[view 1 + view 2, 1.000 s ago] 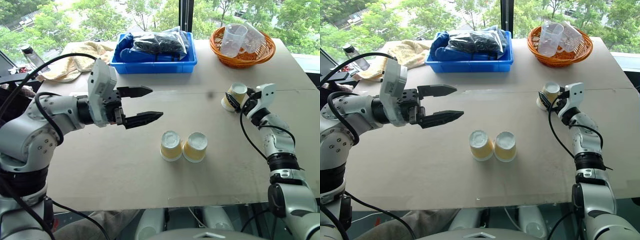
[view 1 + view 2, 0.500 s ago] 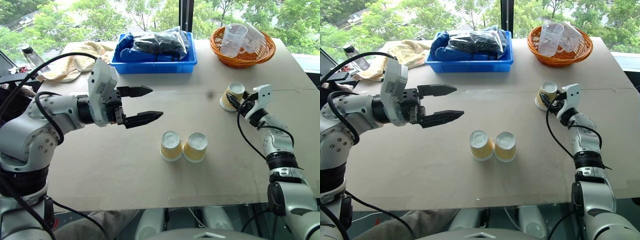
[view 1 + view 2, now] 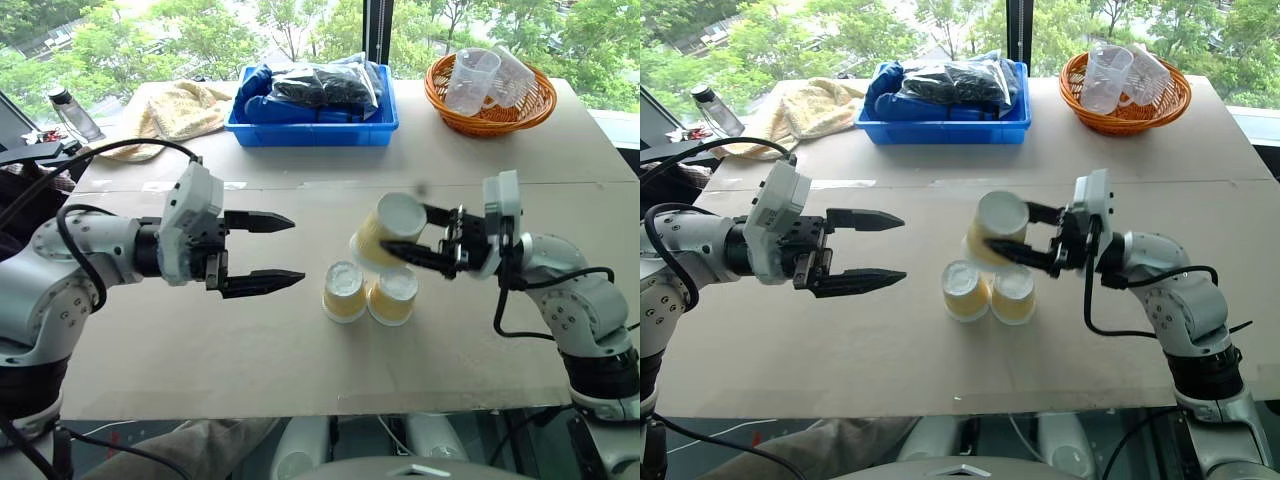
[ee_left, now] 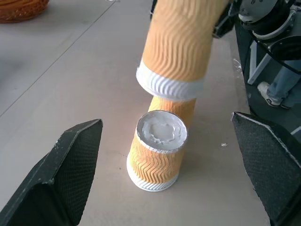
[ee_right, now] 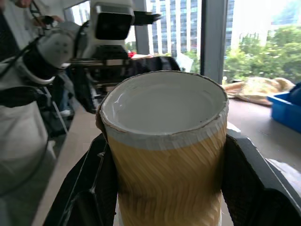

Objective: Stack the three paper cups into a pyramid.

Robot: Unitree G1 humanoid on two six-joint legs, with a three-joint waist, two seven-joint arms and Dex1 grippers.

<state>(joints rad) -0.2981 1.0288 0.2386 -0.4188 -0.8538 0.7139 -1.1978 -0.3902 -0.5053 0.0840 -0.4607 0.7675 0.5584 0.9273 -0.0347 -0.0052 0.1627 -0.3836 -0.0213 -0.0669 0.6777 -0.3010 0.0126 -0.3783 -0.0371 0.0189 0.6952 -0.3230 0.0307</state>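
Two yellow-tan paper cups (image 3: 344, 291) (image 3: 392, 296) stand upside down and side by side on the table's middle. The third paper cup (image 3: 385, 230) hangs tilted just above them, white base toward me, with my right gripper (image 3: 402, 232) shut on its sides. In the right wrist view this cup (image 5: 164, 155) sits between both black fingers (image 5: 89, 188). My left gripper (image 3: 298, 250) is open and empty, level, to the left of the cups and pointing at them. The left wrist view shows the nearer standing cup (image 4: 157, 155) with the held cup (image 4: 176, 42) above it.
A blue bin (image 3: 312, 130) with dark bags sits at the back centre. An orange basket (image 3: 487, 110) holding clear measuring cups is at the back right. A towel (image 3: 175, 110) and a bottle (image 3: 75, 115) lie back left. Bare tabletop (image 3: 200, 350) surrounds the cups.
My right gripper shut on the third cup at the right of the table and carried it left, over the two standing cups. My left gripper drew back and down slightly, still open.
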